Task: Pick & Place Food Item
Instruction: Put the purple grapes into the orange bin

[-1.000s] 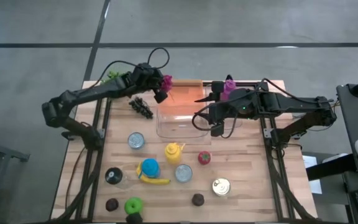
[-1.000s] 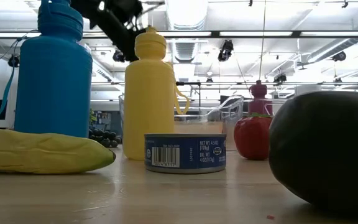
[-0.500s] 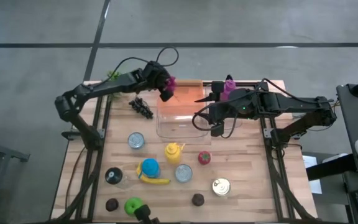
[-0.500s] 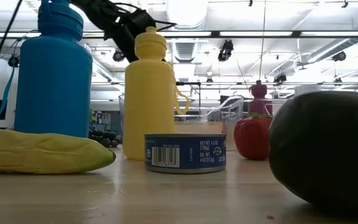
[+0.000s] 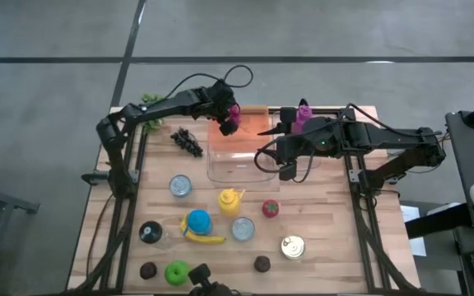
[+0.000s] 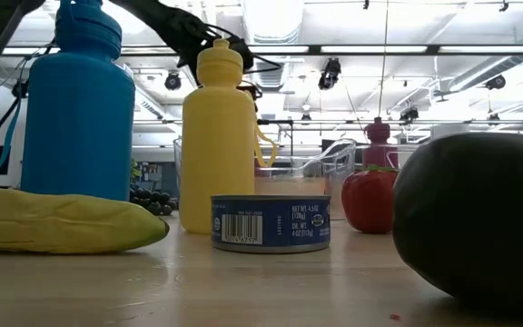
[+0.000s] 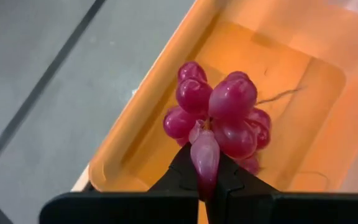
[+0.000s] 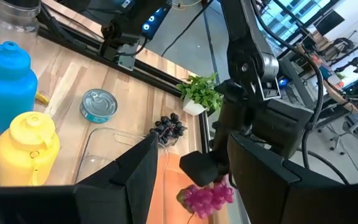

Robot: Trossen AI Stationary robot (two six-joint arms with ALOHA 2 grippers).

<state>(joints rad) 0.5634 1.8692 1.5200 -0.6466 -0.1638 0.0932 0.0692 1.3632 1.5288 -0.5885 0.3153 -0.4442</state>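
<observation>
A magenta bunch of grapes (image 5: 234,111) hangs in my left gripper (image 5: 228,122) over the far-left end of the orange tray (image 5: 252,125). The left wrist view shows the bunch (image 7: 219,115) above the tray's floor (image 7: 284,93), clear of it. My right gripper (image 5: 280,161) is open beside the right rim of the clear container (image 5: 235,163) and touches nothing. In its wrist view (image 8: 191,142) the fingers stand wide apart, with the grapes (image 8: 209,196) and my left arm beyond them. In the low view the yellow bottle (image 6: 218,136) partly hides my left gripper. My left gripper pinches the grape bunch by one elongated grape at its near side (image 7: 205,158), between the two fingertips (image 7: 182,171). The fingers slant down from the table's left. The bunch is lifted clear above the orange tray.
Black grapes (image 5: 188,141) lie left of the clear container. Nearer are cans (image 5: 180,186) (image 5: 243,228) (image 5: 293,246), a yellow bottle (image 5: 230,201), a blue bottle (image 5: 197,221), a banana (image 5: 208,239), a red fruit (image 5: 270,209), a green apple (image 5: 176,270) and dark fruits. A magenta bottle (image 5: 303,113) stands far right.
My left arm has moved slightly toward the table's right, lowering the magenta grapes over the orange tray's left end. The grapes stayed lifted in the shut fingers. My right arm has kept still.
</observation>
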